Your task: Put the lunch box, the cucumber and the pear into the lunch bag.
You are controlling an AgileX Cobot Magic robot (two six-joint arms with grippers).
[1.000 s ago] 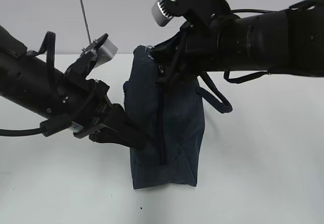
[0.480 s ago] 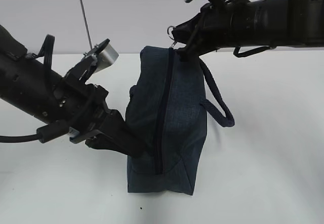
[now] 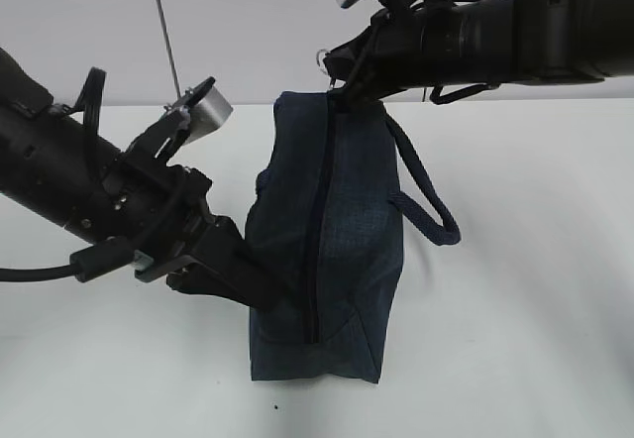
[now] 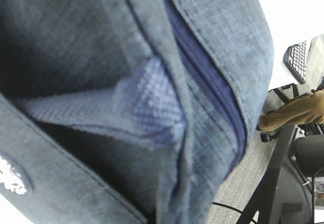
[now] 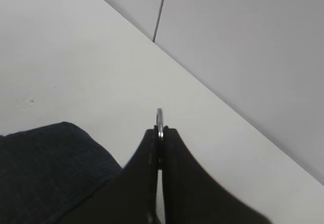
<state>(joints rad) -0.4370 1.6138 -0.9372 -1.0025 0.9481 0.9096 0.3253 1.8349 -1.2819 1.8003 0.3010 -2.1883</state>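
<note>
The dark navy lunch bag [image 3: 342, 230] sits on the white table, its zipper [image 3: 319, 220] running front to back. My left gripper [image 3: 265, 294] is shut on the fabric near the front of the bag's left side; in the left wrist view bag cloth [image 4: 101, 57] and the zipper [image 4: 212, 87] fill the frame and the fingers are hidden. At the bag's back end, my right gripper [image 3: 339, 79] [image 5: 160, 131] is shut on the metal ring pull [image 3: 323, 58] [image 5: 160, 118]. The lunch box, the cucumber and the pear are out of view.
A looped strap handle [image 3: 428, 200] hangs off the bag's right side. The white table [image 3: 515, 319] spreads around the bag, with a grey wall behind. A thin rod [image 3: 163, 32] rises at the back left. Both black arms hang over the table.
My right gripper moved back and slightly right with the ring pull, then shifted slightly left. The bag stands straighter. The left arm barely moved.
</note>
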